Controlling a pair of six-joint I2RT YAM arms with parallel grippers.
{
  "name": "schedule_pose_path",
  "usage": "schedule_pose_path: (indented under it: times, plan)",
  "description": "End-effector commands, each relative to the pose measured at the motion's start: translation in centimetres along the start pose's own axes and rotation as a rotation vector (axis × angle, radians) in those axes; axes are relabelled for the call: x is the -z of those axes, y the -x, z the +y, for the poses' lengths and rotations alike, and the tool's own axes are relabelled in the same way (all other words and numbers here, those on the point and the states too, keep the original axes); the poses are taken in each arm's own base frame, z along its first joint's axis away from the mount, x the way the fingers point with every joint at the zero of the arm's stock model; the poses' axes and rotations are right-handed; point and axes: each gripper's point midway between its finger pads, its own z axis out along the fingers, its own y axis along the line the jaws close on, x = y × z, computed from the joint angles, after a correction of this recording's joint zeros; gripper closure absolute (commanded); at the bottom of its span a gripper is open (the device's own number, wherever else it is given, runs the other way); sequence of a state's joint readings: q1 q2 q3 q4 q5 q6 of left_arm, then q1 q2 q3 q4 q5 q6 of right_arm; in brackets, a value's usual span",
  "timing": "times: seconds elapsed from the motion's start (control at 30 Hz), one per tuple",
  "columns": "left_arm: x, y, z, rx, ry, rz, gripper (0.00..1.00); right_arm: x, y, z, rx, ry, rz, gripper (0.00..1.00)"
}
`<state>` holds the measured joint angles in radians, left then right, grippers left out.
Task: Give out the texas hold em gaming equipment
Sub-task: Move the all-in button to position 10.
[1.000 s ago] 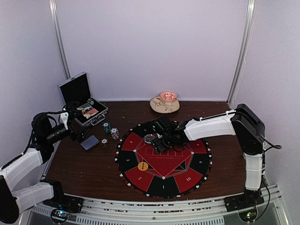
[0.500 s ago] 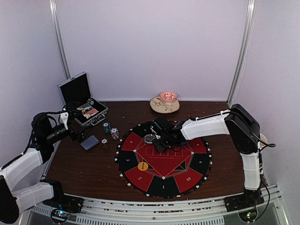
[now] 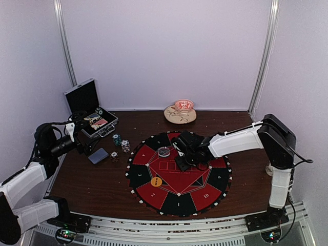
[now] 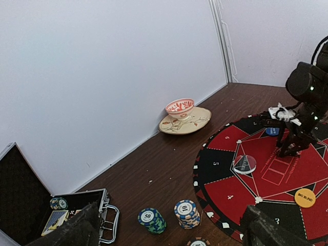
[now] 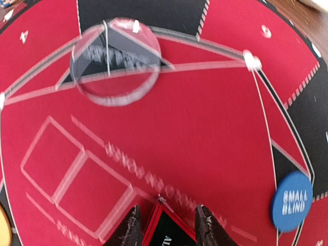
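The right hand (image 5: 168, 218) has backed off the clear disc (image 5: 115, 61), which lies free on the mat (image 5: 205, 128) toward the worktop's far edge, so that piece looks placed. It has half closed on a black, red-edged marker. The left hand (image 4: 171, 228) gapes empty near the chips (image 4: 186, 212) by the left edge. The mat's near half offers open room.

The left arm (image 3: 31, 177) sits folded low on its own side, elbow bent back and wrist lifted. Its left gripper (image 3: 86, 145) is held about level and points inward, with its two fingers (image 4: 77, 230) spread wide. The right arm (image 3: 236, 139) is stretched out long and low, forward and across to the left, and the right gripper (image 5: 169, 218) points steeply downward, its fingers (image 5: 132, 225) standing close together with only a narrow gap between them.
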<state>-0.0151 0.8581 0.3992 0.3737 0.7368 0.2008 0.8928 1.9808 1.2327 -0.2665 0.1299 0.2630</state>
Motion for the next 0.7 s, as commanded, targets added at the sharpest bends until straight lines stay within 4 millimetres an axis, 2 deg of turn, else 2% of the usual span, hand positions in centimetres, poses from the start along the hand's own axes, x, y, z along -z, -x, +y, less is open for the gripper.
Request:
schedule_pose_path:
  times: [0.0,0.27,0.43,0.5,0.57,0.67]
  plan:
    - [0.1,0.8,0.1,-0.039,0.01,-0.035,0.02,1.3,-4.6,-0.5,-0.008,-0.009,0.087,0.64]
    - [0.1,0.9,0.1,-0.038,0.01,-0.035,0.02,5.5,-10.6,-1.3,-0.107,-0.026,0.113,0.63]
    - [0.2,1.1,0.1,-0.044,0.015,-0.038,0.02,7.2,-13.6,-1.6,-0.13,-0.055,0.15,0.62]
    - [0.3,1.2,0.2,-0.045,0.019,-0.04,0.02,7.8,-14.0,-1.8,-0.123,-0.086,0.151,0.61]
    - [0.3,1.2,0.1,-0.048,0.018,-0.042,0.02,8.8,-13.5,-1.8,-0.111,-0.116,0.138,0.59]
    - [0.2,1.1,0.1,-0.046,0.016,-0.041,0.02,10.8,-10.7,-1.5,-0.097,-0.142,0.067,0.53]
